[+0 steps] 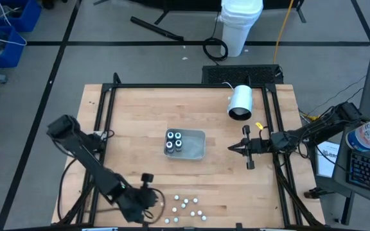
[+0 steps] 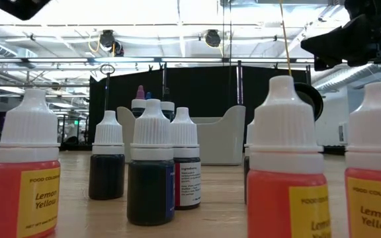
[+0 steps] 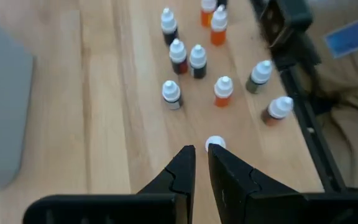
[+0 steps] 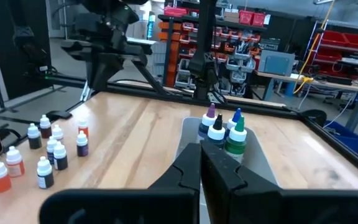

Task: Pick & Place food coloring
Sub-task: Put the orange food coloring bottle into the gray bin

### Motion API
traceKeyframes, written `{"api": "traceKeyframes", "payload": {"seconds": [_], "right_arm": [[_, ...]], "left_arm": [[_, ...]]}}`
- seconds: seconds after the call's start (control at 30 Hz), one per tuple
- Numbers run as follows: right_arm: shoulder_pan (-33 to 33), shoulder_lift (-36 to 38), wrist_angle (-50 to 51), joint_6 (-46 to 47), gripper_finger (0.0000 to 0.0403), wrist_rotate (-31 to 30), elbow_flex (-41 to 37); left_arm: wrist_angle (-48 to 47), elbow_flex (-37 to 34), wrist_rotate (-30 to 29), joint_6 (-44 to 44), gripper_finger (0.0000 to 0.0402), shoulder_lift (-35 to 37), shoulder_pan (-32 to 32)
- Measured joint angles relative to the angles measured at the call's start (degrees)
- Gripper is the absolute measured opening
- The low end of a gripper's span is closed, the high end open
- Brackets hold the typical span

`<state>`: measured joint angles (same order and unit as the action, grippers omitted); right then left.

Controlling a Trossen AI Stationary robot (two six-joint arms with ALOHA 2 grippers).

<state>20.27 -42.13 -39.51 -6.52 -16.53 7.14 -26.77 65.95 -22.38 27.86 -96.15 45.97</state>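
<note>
hovering low over the near edge of the light wooden tabletop (image 1: 140, 122), the left gripper (image 3: 201, 155) has its dark fingers nearly pressed together, only a thin slit between them, and nothing pinched. just past its tips stands one small white-capped food coloring bottle (image 3: 215, 144), close by but whether it touches cannot be told. beyond it the loose cluster of tiny food coloring bottles (image 1: 186, 208) stands upright on the wood, some orange-bodied, some dark, all white-capped. from table height the nearest ones read "lemon yellow" on yellow labels (image 2: 38, 201). at the middle of the tabletop sits the grey rectangular plastic tray (image 1: 196, 149), and four more bottles (image 1: 173, 142) stand packed in its left end. over on the right side the right gripper (image 1: 231, 148) hangs above the wood beside the tray, fingers pressed shut, empty. behind it lies a large white cylinder (image 1: 240, 101) on its side.
</note>
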Motion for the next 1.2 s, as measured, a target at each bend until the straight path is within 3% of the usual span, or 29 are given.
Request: {"api": "traceKeyframes", "payload": {"seconds": [0.17,0.37,0.6,0.77,1.2], "right_arm": [[0.0,0.0,0.4,-0.4,0.0,0.1,0.0],[0.0,0.0,0.3,-2.2,0.0,0.1,0.0],[0.0,0.0,0.3,-1.6,0.0,0.1,0.0],[0.0,0.0,0.3,0.0,0.0,0.1,0.0],[0.0,0.0,0.3,1.4,0.0,0.1,0.0]], "left_arm": [[-5.0,6.4,4.2,2.3,0.0067,-5.8,-2.3],[-4.4,8.0,14.8,3.9,0.015,-7.9,-4.9],[-2.8,7.4,14.7,2.2,0.0222,-7.8,-5.5],[-1.5,4.9,13.8,2.3,0.0231,-7.8,-5.5],[2.9,4.0,13.4,-0.1,0.021,-10.0,-5.4]]}}
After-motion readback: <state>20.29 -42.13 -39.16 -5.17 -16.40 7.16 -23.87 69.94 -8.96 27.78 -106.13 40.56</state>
